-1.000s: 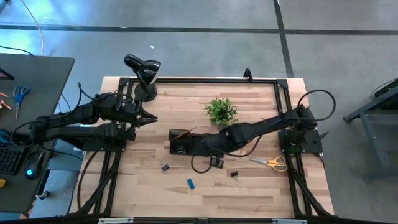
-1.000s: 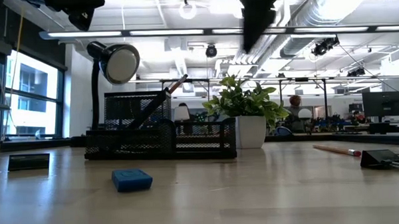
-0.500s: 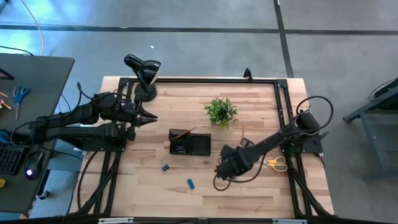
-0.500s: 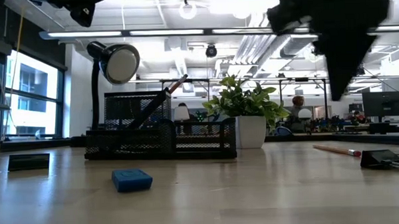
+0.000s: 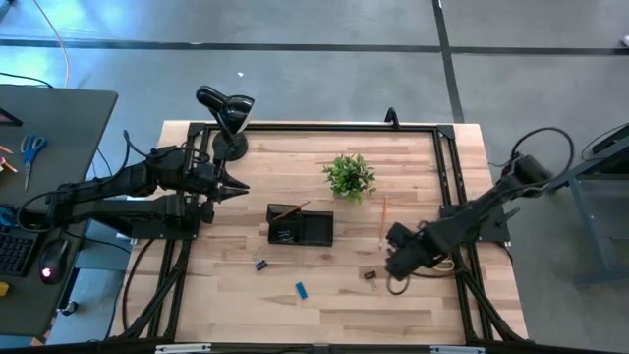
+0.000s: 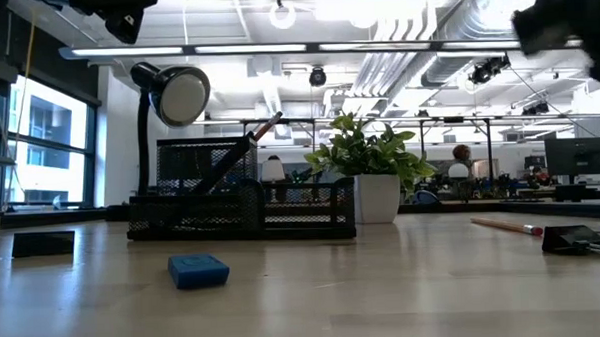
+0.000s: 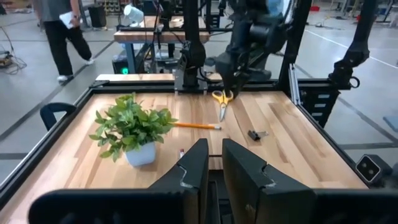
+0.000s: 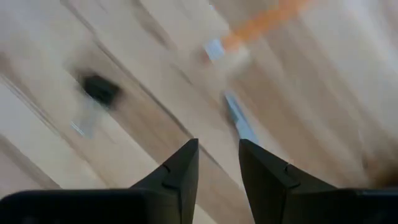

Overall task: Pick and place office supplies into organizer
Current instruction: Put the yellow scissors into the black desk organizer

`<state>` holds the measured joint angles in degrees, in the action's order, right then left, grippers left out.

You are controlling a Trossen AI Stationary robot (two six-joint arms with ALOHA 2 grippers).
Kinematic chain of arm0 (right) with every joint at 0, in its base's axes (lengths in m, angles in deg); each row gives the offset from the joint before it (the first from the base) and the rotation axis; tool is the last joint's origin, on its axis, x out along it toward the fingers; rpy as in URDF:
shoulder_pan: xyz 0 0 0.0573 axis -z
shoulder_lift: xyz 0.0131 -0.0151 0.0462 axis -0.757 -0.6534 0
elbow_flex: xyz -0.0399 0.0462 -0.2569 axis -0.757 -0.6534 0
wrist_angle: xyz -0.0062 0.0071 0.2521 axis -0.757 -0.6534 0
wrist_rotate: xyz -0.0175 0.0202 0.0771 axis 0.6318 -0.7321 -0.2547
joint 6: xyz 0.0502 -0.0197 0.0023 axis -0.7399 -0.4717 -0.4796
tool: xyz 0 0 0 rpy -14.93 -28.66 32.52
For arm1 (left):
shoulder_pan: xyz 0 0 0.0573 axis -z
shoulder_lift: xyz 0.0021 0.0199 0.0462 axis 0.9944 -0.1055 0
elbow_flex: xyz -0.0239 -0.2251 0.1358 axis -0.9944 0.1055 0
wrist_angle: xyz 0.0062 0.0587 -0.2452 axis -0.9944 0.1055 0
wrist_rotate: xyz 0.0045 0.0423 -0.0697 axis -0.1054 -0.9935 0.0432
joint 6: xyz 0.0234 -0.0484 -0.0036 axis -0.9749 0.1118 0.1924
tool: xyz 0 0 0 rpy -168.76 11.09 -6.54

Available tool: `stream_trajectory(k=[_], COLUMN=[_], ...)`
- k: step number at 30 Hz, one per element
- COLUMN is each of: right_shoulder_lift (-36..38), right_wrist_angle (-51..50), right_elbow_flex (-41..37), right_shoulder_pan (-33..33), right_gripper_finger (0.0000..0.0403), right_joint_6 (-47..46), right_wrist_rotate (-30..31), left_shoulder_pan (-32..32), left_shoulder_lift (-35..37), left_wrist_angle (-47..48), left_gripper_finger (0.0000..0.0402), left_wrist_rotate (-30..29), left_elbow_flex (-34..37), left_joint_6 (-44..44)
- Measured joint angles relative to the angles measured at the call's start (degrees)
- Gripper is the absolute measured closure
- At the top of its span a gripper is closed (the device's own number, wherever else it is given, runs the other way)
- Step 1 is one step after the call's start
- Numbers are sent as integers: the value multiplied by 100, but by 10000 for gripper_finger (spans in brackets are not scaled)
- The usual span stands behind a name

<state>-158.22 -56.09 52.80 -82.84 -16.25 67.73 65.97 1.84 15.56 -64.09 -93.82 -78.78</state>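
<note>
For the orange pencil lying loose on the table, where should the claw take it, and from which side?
Grip the orange pencil mid-shaft from straight above, fingers closing across its thin length. It lies flat on the table, apart from the plant and the organizer, so the top is probably the only workable approach.

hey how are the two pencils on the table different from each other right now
The pencil in the organizer leans tilted, its tip sticking up out of the organizer; the orange pencil lies flat on the bare table. The first sits left of the plant, the second to its right. Both are thin and look reddish-orange.
</note>
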Motion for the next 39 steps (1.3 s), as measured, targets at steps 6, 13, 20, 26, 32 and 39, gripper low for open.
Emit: stream_trajectory(k=[6,13,20,26,32,39], right_shoulder_lift=[255,154,151,151,121,-310], right_wrist_angle=[672,1045,968,651,559,879], right_elbow_flex=[-969,-1387,-1423,-1423,-1423,-1404], right_shoulder_pan=[-502,-879,-1168,-1404,-1611,-1630], right_gripper_finger=[295,295,295,295,295,295], right_joint_6=[-675,-984,-1382,-1828,-2174,-2104], right_wrist_rotate=[-915,-1562,-1674,-1692,-1269,-1171], left_shoulder_pan=[2,2,2,2,0,1], left_shoulder_lift=[-2,-2,-2,-2,-2,-1], left_wrist_angle=[-50,74,85,58,31,-22], left_gripper_finger=[364,364,364,364,364,364], left_wrist_rotate=[0,0,-1,-2,-2,-2], left_elbow_flex=[0,0,0,0,0,0], left_joint_6=[50,287,293,259,258,258])
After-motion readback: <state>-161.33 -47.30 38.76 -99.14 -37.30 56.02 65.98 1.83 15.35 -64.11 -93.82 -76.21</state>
